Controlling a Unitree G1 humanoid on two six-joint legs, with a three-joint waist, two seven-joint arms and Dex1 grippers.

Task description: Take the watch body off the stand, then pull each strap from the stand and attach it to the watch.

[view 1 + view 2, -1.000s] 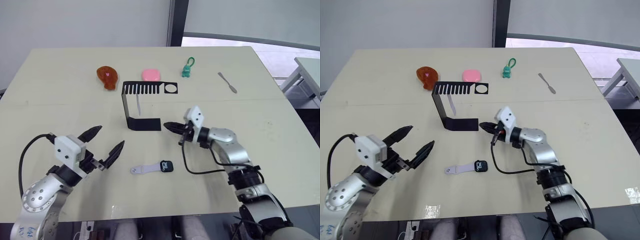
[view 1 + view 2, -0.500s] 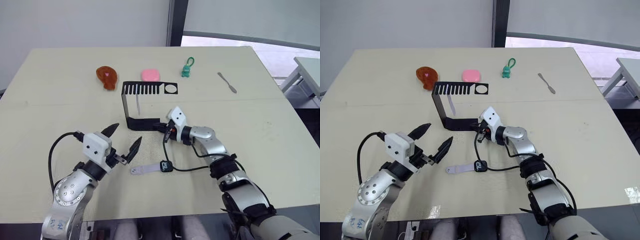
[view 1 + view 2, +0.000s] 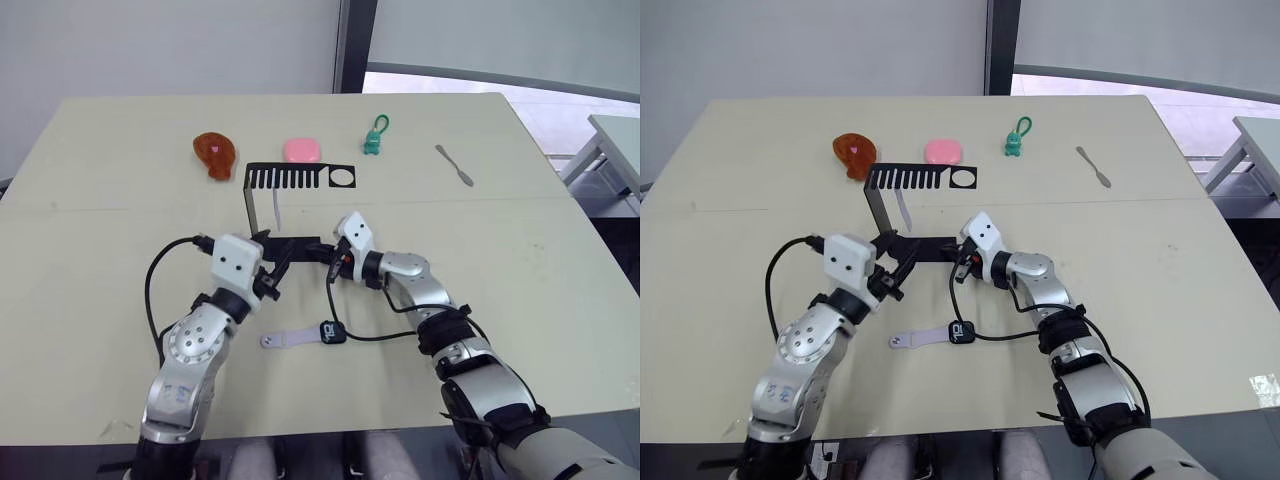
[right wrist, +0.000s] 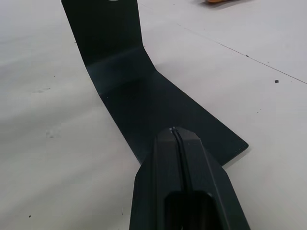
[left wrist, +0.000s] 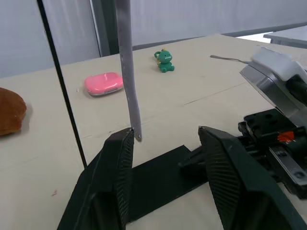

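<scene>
Your next move turns on the hanging strap: it dangles from the comb-slotted top bar of the stand with its long axis straight up and down, and in the left wrist view its lower tip sits just above and ahead of the left gripper, nearer that gripper's one finger than the other. The left gripper's jaws are partly open and hold nothing, low over the stand's flat base, so you look placed to rise and close on the strap's free end, then draw it down out of the slot. The left arm is clearly the nearer one to that strap. Your right gripper has its jaws pressed together with nothing between them, tip resting at the edge of the stand's base, which I judge is there to pin the stand while you pull. The watch body already lies flat on the surface, nearer you than the stand, with the other strap joined to it and stretching toward your left. The pale surface is open around the stand; the brown piece, pink case, green keychain figure and spatula sit well apart at the far side.
</scene>
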